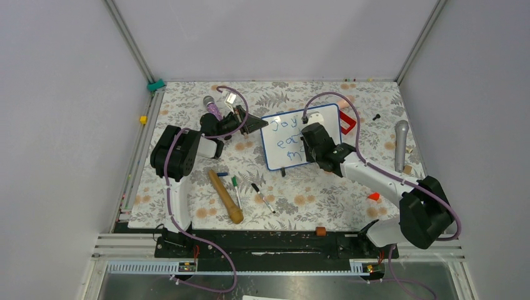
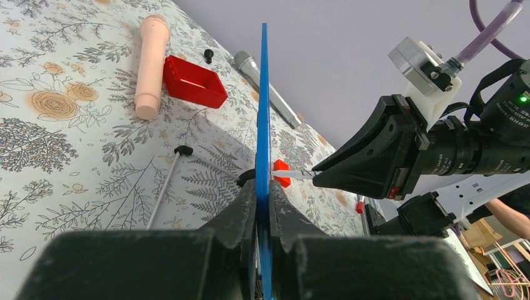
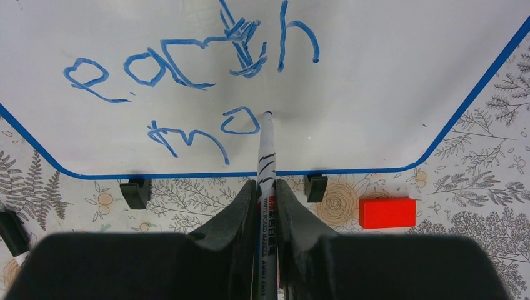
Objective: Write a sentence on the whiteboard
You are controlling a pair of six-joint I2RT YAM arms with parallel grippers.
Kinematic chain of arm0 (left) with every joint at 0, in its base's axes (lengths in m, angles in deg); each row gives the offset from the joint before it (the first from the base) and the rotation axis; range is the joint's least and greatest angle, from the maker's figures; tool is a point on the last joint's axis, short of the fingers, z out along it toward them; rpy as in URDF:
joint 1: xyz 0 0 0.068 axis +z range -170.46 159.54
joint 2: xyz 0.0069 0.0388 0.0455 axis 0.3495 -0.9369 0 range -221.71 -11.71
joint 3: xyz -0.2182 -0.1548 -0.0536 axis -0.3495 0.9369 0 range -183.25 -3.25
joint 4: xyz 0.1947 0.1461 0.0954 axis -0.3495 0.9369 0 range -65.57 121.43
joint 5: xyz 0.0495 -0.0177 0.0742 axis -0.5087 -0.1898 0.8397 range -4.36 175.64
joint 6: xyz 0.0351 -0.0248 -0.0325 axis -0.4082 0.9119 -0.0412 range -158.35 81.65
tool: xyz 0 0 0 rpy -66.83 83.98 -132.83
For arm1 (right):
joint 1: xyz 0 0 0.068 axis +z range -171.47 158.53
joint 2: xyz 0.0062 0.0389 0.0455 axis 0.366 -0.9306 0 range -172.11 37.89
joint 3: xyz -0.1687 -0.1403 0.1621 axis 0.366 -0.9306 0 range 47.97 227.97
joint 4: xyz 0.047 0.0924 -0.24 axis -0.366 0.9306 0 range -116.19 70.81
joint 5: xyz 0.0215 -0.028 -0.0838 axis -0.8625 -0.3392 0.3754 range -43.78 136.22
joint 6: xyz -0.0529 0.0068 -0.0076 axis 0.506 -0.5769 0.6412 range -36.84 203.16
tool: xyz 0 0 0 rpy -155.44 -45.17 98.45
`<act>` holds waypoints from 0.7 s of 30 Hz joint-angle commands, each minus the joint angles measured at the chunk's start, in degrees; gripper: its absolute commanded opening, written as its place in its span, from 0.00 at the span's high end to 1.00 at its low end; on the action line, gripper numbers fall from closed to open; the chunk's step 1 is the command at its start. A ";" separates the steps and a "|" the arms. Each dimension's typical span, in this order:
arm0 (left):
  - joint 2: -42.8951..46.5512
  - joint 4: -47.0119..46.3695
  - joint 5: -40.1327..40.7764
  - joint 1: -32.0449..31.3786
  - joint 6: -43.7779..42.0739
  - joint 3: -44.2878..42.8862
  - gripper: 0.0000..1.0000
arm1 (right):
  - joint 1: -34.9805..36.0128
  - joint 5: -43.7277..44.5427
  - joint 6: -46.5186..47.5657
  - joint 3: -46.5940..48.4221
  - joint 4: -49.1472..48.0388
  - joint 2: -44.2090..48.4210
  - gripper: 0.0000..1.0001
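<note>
The whiteboard (image 1: pixel 275 152), white with a thin blue frame and black feet, stands tilted up at the table's middle back. My left gripper (image 1: pixel 253 125) is shut on its left edge; in the left wrist view the blue frame (image 2: pixel 264 106) runs straight up from between that gripper (image 2: pixel 264 194). My right gripper (image 1: pixel 310 140) is shut on a whiteboard marker (image 3: pixel 267 159), whose tip touches the whiteboard (image 3: pixel 387 75) just right of the "o". The sentence (image 3: pixel 187 62) in blue reads "earth" with "mo" below; the top view shows "Joy" on the sentence (image 1: pixel 289 139).
A wooden pestle (image 1: pixel 225 196) and two pens (image 1: pixel 236 190) (image 1: pixel 262 197) lie near the front left. A red tray (image 1: pixel 348 124), a grey microphone (image 1: pixel 400 145) and an orange block (image 1: pixel 374 196) are on the right. A purple microphone (image 1: pixel 212 105) lies behind the left gripper.
</note>
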 commanded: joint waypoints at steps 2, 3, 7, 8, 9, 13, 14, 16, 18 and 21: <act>0.65 -2.34 -2.76 -0.73 -5.41 0.64 1.00 | -0.92 -1.90 -1.83 -1.48 -0.64 0.20 1.00; 0.65 -2.32 -2.80 -0.73 -5.46 0.64 1.00 | -0.87 -2.25 -2.03 -1.87 -0.65 0.29 1.00; 0.64 -2.29 -2.73 -0.78 -5.41 0.64 1.00 | -0.89 -3.45 -2.72 -3.32 -0.62 0.82 1.00; 0.62 -2.32 -2.73 -0.78 -5.41 0.64 1.00 | -0.87 -3.62 -2.83 -3.60 -0.60 0.96 1.00; 0.64 -2.30 -2.76 -0.76 -5.41 0.64 1.00 | -0.91 -3.72 -2.87 -3.86 -0.59 1.18 1.00; 0.65 -2.30 -2.74 -0.76 -5.41 0.64 1.00 | -0.89 -4.02 -3.28 -4.67 -0.59 1.85 1.00; 0.65 -2.35 -2.76 -0.80 -5.41 0.64 1.00 | -0.87 -3.78 -3.21 -4.72 -0.59 1.95 1.00; 0.64 -2.30 -2.73 -0.74 -5.41 0.64 1.00 | -0.87 -3.11 -2.97 -4.36 -0.64 1.96 1.00; 0.67 -2.33 -2.81 -0.75 -5.42 0.64 1.00 | -0.87 -2.54 -2.72 -3.47 -0.57 1.75 1.00; 0.65 -2.29 -2.72 -0.75 -5.41 0.64 1.00 | -0.87 -2.29 -2.46 -2.01 -0.39 1.02 1.00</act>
